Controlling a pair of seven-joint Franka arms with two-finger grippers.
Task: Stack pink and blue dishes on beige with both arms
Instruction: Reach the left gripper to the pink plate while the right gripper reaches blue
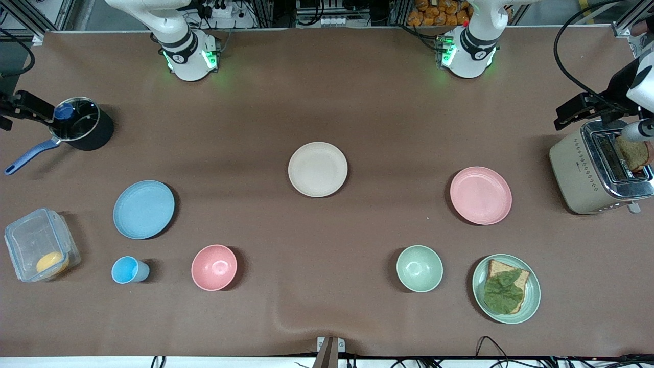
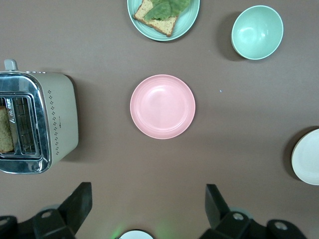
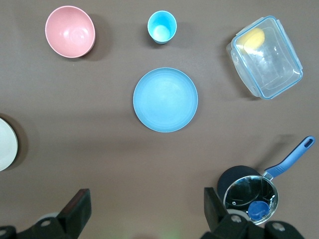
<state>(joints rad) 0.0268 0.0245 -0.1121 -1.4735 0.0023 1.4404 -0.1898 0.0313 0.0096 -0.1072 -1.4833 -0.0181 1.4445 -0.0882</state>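
The beige plate (image 1: 318, 169) lies flat at mid-table, and its edge also shows in both wrist views (image 2: 306, 157) (image 3: 6, 144). The pink plate (image 1: 480, 195) (image 2: 162, 106) lies toward the left arm's end. The blue plate (image 1: 143, 209) (image 3: 165, 99) lies toward the right arm's end. All three are apart and bare. My left gripper (image 2: 148, 193) hangs open high over bare cloth, short of the pink plate. My right gripper (image 3: 147, 196) hangs open the same way, short of the blue plate. The front view shows the arms' bases and both grippers.
Nearer the front camera stand a pink bowl (image 1: 214, 267), a blue cup (image 1: 127, 270), a green bowl (image 1: 419, 268) and a green plate with bread and a leaf (image 1: 506, 288). A toaster (image 1: 592, 171) stands beside the pink plate. A pot (image 1: 82, 124) and a clear box (image 1: 38, 244) flank the blue plate.
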